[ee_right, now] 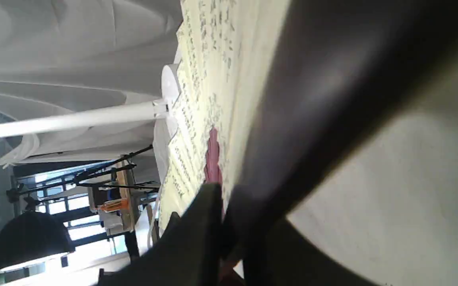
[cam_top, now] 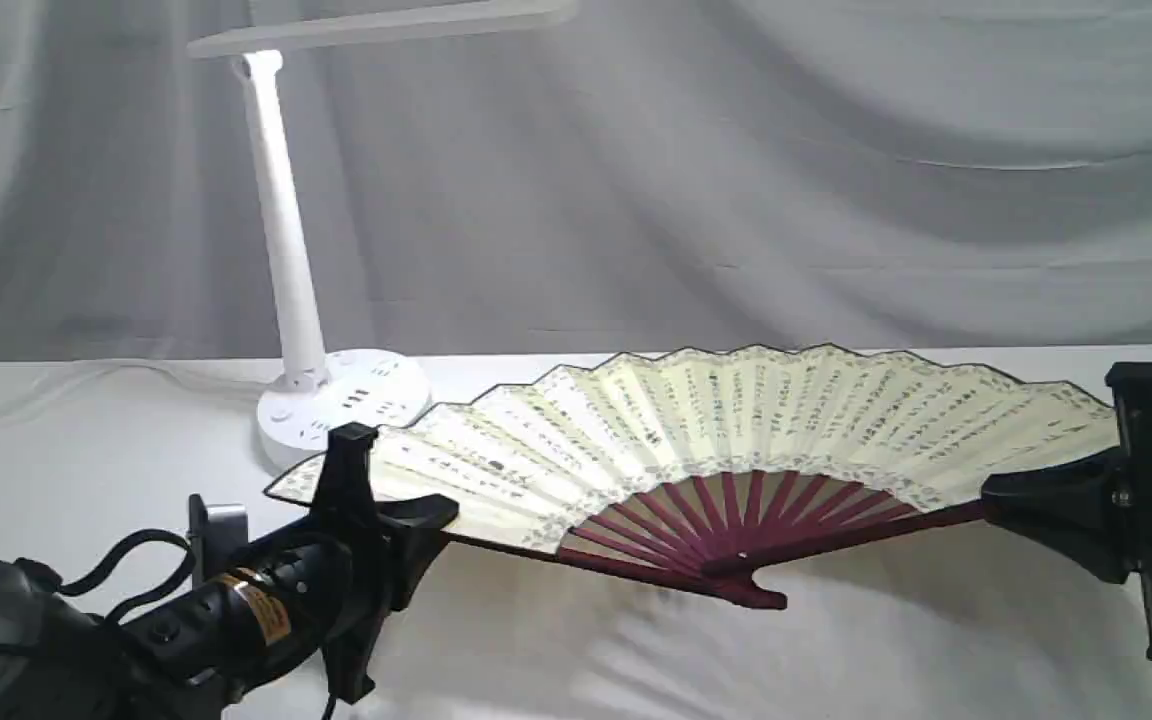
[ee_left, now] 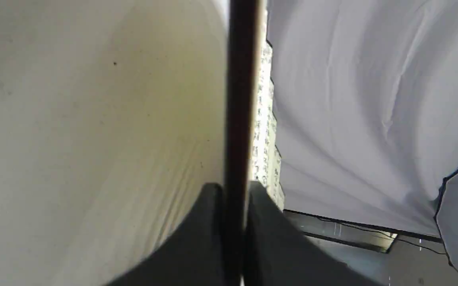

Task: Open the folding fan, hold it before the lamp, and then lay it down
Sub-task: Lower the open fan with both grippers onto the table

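Cream black-calligraphed fan (cam_top: 736, 410), maroon ribs (cam_top: 726, 522); white lamp (cam_top: 281, 220)

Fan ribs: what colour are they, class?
The ribs are dark maroon, clearest in the exterior view.

White draped backdrop (cam_top: 836, 150) behind; white cloth-covered table (cam_top: 86, 450); black dome shade (ee_right: 30, 234) beyond.

open fan (cam_top: 736, 420) beside white lamp (cam_top: 282, 225)
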Tool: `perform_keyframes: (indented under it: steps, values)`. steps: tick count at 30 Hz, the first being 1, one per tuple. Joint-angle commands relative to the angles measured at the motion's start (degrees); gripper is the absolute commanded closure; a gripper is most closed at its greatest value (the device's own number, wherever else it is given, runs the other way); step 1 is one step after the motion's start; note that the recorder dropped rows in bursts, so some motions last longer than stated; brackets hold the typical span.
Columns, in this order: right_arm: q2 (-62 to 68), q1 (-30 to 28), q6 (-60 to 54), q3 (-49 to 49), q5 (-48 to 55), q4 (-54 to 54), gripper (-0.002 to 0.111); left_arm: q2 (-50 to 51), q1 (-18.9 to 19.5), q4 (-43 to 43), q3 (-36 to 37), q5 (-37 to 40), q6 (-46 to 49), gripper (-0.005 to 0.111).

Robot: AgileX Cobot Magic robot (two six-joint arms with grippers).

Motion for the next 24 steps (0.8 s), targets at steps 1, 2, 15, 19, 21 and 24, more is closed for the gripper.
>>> perform_keyframes:
  steps: [1,2,15,19,21,24]
  values:
    - [2.57,-1.27,-5.05,-0.08,-6.47,0.24,0.108,1.08,1.37,-2.19,-2.63,-0.35,-0.48,0.106]
    - [3.41,-1.27,-5.40,-0.08,-6.47,1.07,0.108,1.58,1.37,-1.11,-3.45,-0.21,-0.48,0.106]
    - [8.77,-1.27,-12.39,-0.08,-7.28,7.98,0.108,8.23,1.37,-0.53,-10.74,0.07,-0.36,0.106]
    - [9.26,-1.27,-12.60,-0.08,-10.36,7.98,0.108,10.97,1.37,1.45,-13.23,0.07,-0.36,0.106]
    - [9.26,-1.27,-13.01,-0.08,-11.30,8.73,0.108,11.65,1.37,2.33,-14.09,-0.30,-0.36,0.106]
    - [9.26,-1.27,-14.08,-0.08,-10.99,8.85,0.108,12.08,1.37,2.27,-14.66,-0.30,-0.36,0.098]
